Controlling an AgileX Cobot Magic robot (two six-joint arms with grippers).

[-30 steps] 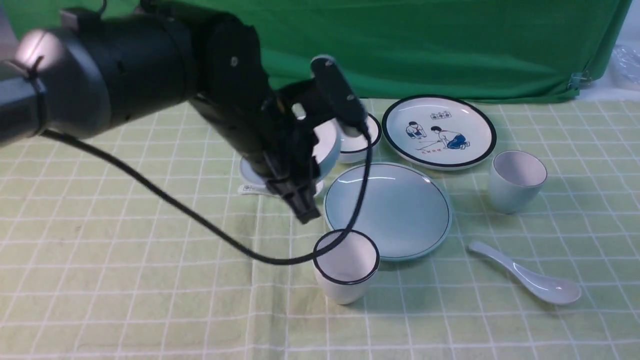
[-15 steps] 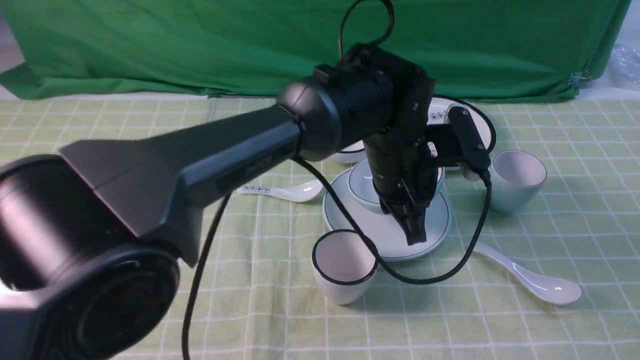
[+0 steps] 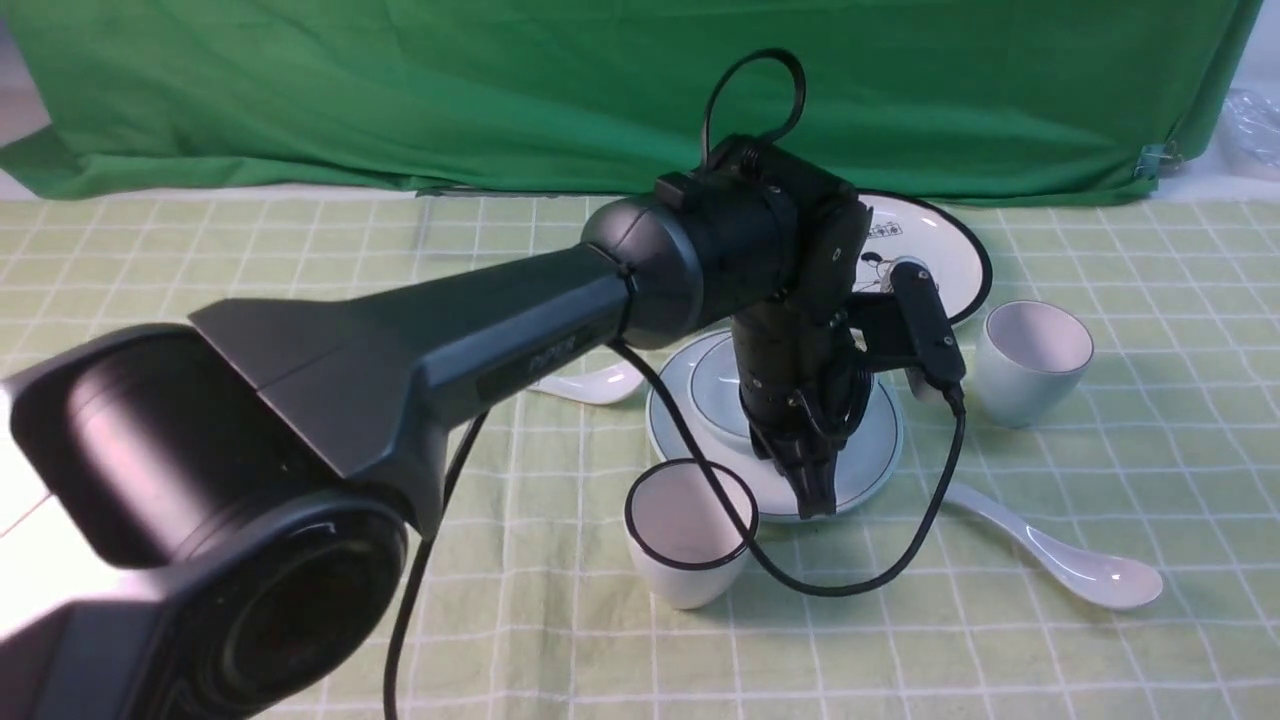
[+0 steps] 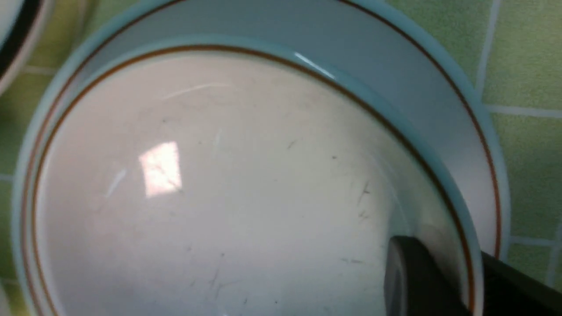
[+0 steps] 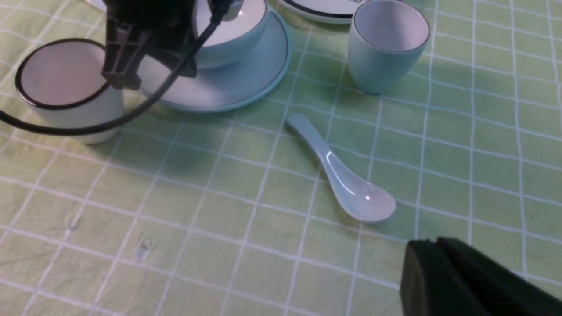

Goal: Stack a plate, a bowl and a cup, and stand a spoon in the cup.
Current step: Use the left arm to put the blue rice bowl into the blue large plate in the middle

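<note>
Carefully: your left gripper (image 3: 812, 495) straddles the rim of the wide, shallow bluish-white ceramic bowl (image 3: 716, 385), one finger (image 4: 412, 281) inside, one outside; whether they clamp it I cannot tell. Under them the bowl sits on the plain bluish-white round plate (image 3: 872, 455). Lift crookedly and a finger may snag the rim, dragging the bowl off-centre, or the cable (image 3: 850, 588) may tip the black-rimmed white cup (image 3: 686, 528) beside the fingertips. On your right gripper (image 5: 439, 263) the fingers are together, the glossy white ceramic spoon (image 5: 340, 177) ahead of them.

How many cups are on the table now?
2. The thin-rimmed cup stands right of the plate; the black-rimmed cup stands by its near left edge. The left arm may hide others.
</note>
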